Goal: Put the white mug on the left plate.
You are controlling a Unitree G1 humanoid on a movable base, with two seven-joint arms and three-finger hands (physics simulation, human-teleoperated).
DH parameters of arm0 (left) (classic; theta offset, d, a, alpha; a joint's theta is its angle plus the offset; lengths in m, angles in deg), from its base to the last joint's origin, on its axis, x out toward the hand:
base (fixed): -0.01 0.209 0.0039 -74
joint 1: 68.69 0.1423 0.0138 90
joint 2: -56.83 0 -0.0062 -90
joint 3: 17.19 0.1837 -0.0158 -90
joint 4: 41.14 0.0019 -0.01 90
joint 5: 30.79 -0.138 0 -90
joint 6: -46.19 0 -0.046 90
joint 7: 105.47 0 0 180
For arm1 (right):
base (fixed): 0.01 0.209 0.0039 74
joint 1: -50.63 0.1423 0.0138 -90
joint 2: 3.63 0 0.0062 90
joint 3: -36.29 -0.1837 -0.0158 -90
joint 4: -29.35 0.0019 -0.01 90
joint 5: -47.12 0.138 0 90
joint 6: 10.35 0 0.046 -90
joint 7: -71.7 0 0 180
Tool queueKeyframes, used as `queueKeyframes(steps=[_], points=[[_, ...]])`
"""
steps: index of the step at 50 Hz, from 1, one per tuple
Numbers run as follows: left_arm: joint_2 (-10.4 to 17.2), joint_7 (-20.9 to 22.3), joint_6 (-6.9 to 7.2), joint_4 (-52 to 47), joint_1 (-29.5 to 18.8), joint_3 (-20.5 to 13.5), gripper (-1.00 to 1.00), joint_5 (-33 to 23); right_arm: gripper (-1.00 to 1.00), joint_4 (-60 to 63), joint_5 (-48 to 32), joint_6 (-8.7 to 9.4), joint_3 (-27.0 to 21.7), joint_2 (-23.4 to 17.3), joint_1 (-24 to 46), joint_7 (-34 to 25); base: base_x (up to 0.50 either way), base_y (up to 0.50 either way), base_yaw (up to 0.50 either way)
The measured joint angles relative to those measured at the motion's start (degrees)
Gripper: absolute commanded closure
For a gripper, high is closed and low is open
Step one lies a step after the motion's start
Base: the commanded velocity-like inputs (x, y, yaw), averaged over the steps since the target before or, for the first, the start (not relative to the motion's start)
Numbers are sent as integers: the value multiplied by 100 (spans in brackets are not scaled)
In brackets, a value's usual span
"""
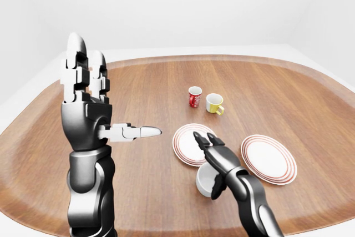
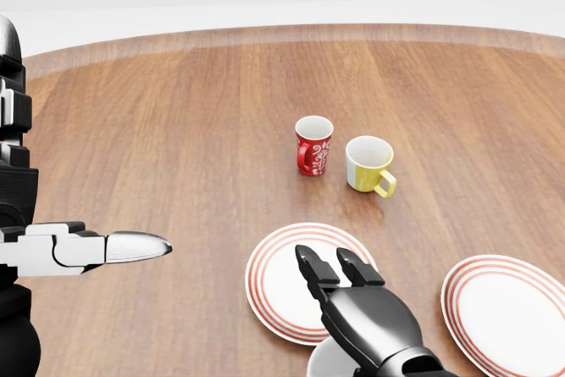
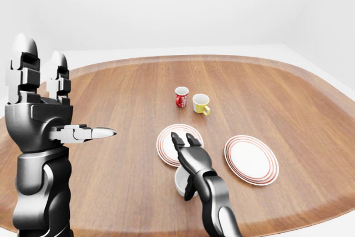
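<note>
I count three mugs and two plates on the wooden table point(image 1: 138, 87). The white mug point(image 1: 204, 181) sits under my right hand point(image 1: 217, 156), just below the left plate point(image 1: 187, 144) in the left-eye view and not on it. My right fingers point(image 2: 311, 269) are stretched out straight and apart, reaching over the mug's top toward the left plate; the thumb hangs down beside the mug's wall, but I can't tell whether it touches. Nothing is gripped. Beyond those fingertips, well apart, stand the red mug point(image 2: 312, 145) and the yellow mug point(image 2: 368, 164), near each other. The right plate point(image 1: 268, 158) lies off to the right of the hand. My left hand point(image 1: 89, 104) is raised upright, its fingers point(image 1: 76, 67) pointing up and the thumb jutting sideways toward the plates, open and empty.
</note>
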Motion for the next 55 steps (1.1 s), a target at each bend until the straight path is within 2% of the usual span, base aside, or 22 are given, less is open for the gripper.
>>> queueKeyframes(steps=[28, 55], points=[[-9, 9, 0, -7, 16, 17, -100, -13, -100, -347, -337, 0, 48, 58, 145, 216, 0, 0, 0], [-10, 12, 0, -17, 26, 13, -100, -7, -100, -349, -456, 0, 290, 103, 83, 253, 0, 0, 0]])
